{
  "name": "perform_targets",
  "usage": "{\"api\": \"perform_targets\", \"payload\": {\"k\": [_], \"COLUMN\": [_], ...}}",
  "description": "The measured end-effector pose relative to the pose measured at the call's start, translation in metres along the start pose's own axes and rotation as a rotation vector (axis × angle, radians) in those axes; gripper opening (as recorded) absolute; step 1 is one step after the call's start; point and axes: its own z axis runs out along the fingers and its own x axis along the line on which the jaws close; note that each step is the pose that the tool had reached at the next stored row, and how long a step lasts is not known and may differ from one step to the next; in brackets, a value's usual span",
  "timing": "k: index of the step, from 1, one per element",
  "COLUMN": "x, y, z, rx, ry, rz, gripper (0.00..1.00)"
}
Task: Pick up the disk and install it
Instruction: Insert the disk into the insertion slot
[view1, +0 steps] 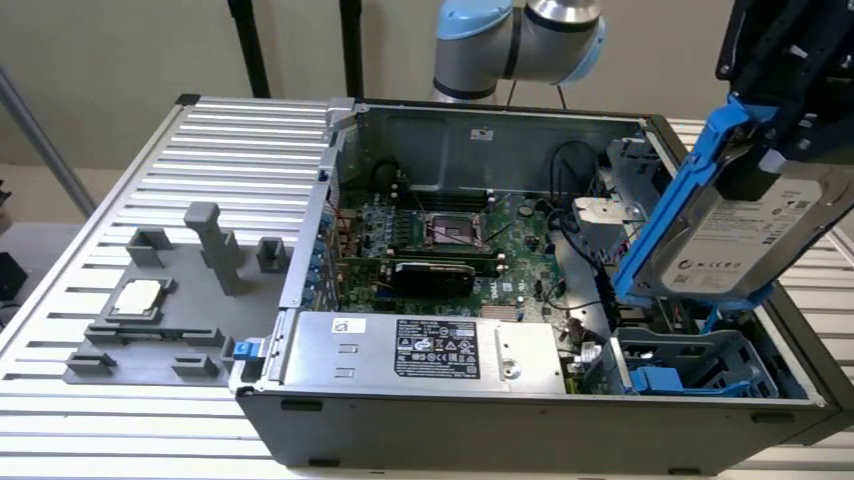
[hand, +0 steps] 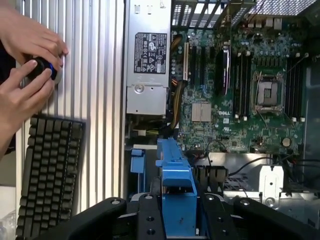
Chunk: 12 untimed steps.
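1. Computer case (view1: 441, 425): lid off, sitting underneath the gripper (view1: 787, 95). One side wall is close beside the load, so any sideways drift could bump it, I reckon.
2. Drive bay (view1: 694, 365): directly below the gripper. It looks like a tight slot.
3. The disk (view1: 741, 230): pinched at its upper end between the fingers, hanging tilted under them and clear of the bay. At that angle I'd worry about it jamming on the bay's rim, or swinging loose.
4. Cable bundle (hand: 175, 102): just past the blue bracket's tip, so it could snag.
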Motion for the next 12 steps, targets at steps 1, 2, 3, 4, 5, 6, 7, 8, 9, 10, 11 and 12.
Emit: {"api": "perform_targets", "payload": {"k": [1, 2, 3, 4, 5, 6, 7, 8, 9, 10, 11, 12], "x": [0.001, 0.002, 0.003, 0.004, 0.005, 0.007, 0.007, 0.008, 0.008, 0.008, 0.008, 0.008], "y": [-0.0042, -0.0083, -0.0127, -0.0163, -0.0194, -0.0220, -0.0227, -0.0227, -0.0227, -0.0227, -0.0228, -0.0228], "z": [0.0013, 0.0026, 0.0040, 0.0053, 0.0067, 0.0081, 0.0090, 0.0092, 0.0091, 0.0091, 0.0091, 0.0091], "rx": [0.0000, -0.0001, -0.0001, -0.0001, -0.0003, -0.0004, -0.0005, -0.0005, -0.0006, -0.0007, -0.0007, -0.0007], "ry": [-0.0001, 0.0000, 0.0000, 0.0000, -0.0001, -0.0005, -0.0014, -0.0014, -0.0015, -0.0019, -0.0021, -0.0022], "rz": [0.000, 0.000, 0.000, 0.000, 0.000, 0.000, 0.000, 0.000, 0.000, 0.000, 0.000, 0.000], "gripper": [0.00, 0.00, 0.00, 0.00, 0.00, 0.00, 0.00, 0.00, 0.00, 0.00, 0.00, 0.00]}}
